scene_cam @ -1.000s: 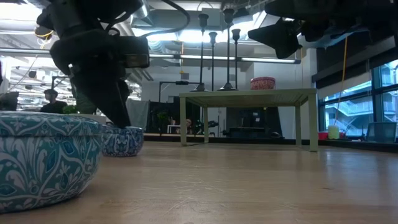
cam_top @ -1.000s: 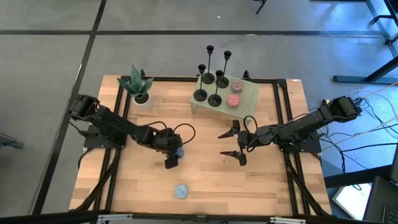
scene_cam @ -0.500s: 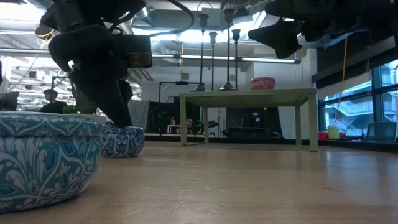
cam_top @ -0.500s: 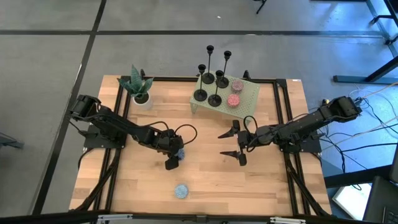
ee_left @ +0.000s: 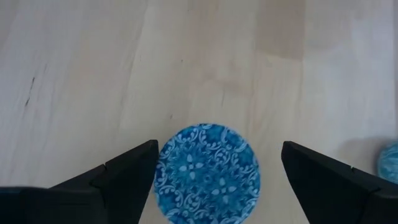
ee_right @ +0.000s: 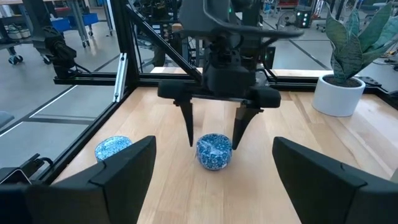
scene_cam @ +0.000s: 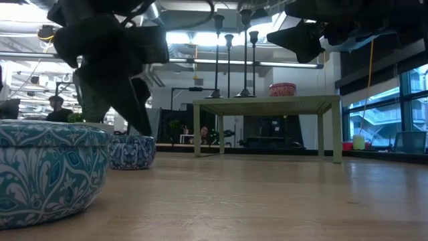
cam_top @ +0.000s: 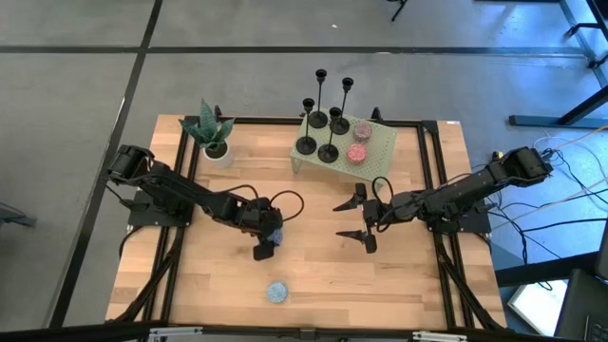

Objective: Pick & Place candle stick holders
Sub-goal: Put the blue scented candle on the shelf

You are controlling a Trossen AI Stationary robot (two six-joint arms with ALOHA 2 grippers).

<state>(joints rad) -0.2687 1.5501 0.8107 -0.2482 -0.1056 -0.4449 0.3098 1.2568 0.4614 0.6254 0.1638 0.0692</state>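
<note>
Four black candle stick holders stand upright on their round bases on a small green table at the far middle; they also show in the low view. My left gripper is open and points down at mid-table, its fingers on either side of a blue patterned round tin that rests on the tabletop, without touching it. The right wrist view shows the same. My right gripper is open and empty, right of centre, well short of the candle stick holders.
A second blue tin lies near the front edge. Two pink round pieces sit on the green table beside the holders. A potted plant stands at the far left. Bare wood lies between the two grippers.
My left gripper has shifted a little toward the table's right over the blue tin, which has stayed in place. My right arm has kept still.
</note>
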